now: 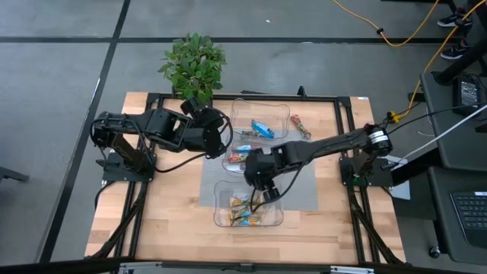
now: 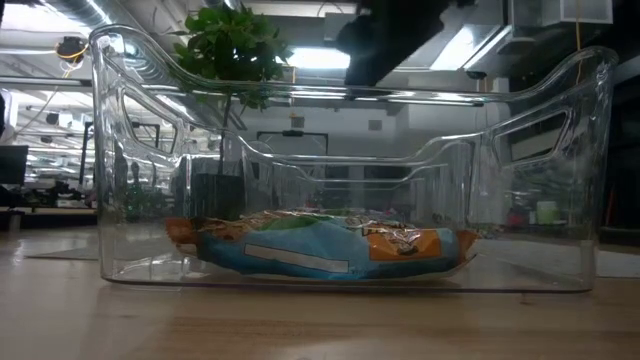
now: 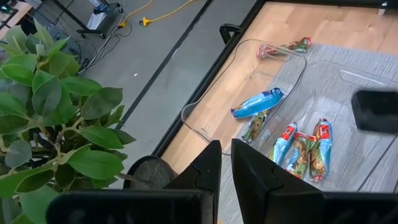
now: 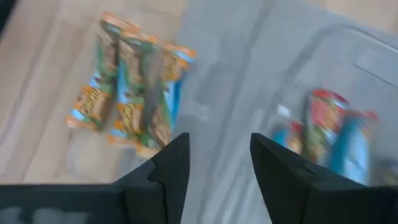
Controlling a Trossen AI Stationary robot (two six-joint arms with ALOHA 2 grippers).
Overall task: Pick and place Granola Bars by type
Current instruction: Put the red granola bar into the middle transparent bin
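Note:
Three clear trays stand in a row on a grey mat. The far tray (image 1: 259, 120) holds a blue-silver bar (image 3: 258, 102). The middle tray (image 1: 242, 157) holds red-multicoloured bars (image 3: 305, 146). The near tray (image 1: 247, 207) holds orange-gold bars (image 4: 130, 81), which lie flat on its floor (image 2: 320, 250). One red-multicoloured bar (image 1: 301, 126) lies outside the trays near the table's far edge. My right gripper (image 1: 268, 192) hovers open and empty over the mat between the middle and near trays (image 4: 219, 149). My left gripper (image 1: 221, 135) waits shut by the plant (image 3: 224, 165).
A potted plant (image 1: 194, 65) stands at the table's far edge, close to my left gripper (image 3: 56, 118). A black frame (image 1: 346, 129) runs around the wooden table top. Bare wood lies left and right of the mat (image 1: 304, 186).

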